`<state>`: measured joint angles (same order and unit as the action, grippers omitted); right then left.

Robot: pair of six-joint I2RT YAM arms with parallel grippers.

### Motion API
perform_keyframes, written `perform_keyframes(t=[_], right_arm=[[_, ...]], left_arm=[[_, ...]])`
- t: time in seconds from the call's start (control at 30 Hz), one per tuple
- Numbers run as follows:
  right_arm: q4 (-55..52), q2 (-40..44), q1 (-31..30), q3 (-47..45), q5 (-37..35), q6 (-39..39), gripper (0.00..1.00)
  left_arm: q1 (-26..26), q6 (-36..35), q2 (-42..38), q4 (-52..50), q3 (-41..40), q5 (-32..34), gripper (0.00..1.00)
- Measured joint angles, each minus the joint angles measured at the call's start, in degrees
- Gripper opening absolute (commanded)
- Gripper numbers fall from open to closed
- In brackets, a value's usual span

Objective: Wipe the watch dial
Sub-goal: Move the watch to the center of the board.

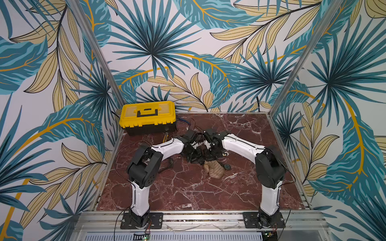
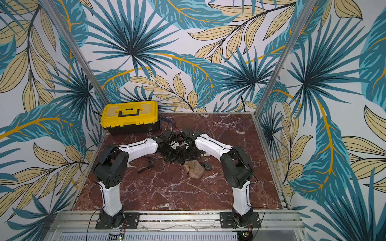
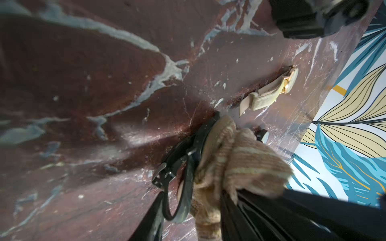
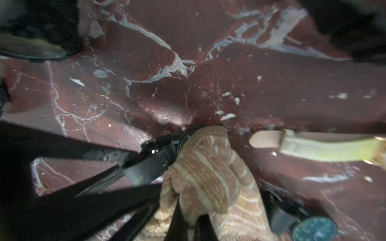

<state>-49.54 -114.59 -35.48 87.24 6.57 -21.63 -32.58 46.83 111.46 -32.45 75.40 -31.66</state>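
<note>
Black watch (image 4: 158, 154) in the middle of the desk (image 1: 188, 187), its dial covered by a striped cloth (image 4: 208, 173).

The watch has a dark round case and a black strap with a metal buckle (image 3: 160, 173). Only the rim of the case shows beside the beige ribbed cloth pressed on its face. The right gripper (image 4: 190, 215) has its jaws clamped on the cloth. The left gripper (image 4: 125, 161) jaws sit either side of the strap; I cannot tell whether they pinch it.

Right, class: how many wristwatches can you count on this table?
4: a black watch under the striped cloth; a teal-dial watch beside the cloth; a cream-strap watch farther back; a dark watch near the left arm. Others may be hidden.
</note>
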Motion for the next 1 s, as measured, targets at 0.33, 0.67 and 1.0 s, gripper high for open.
perform_keyframes(t=[0.33, 0.67, 1.0], right_arm=[[-1.38, -2.67, 2.75, 1.79, 2.25, -0.59, 0.00], [-1.84, -2.80, 2.71, 1.99, 0.87, -0.61, 0.00], [-4.55, 8.61, 2.16, -1.60, -3.82, -0.87, 0.00]], left_arm=[[1.31, 0.02, -1.73, -0.04, -2.45, -0.09, 0.50], [3.87, -0.17, -11.61, -1.11, -7.39, 1.20, 0.53], [10.43, -2.82, -16.22, -5.38, -7.61, 5.38, 0.53]])
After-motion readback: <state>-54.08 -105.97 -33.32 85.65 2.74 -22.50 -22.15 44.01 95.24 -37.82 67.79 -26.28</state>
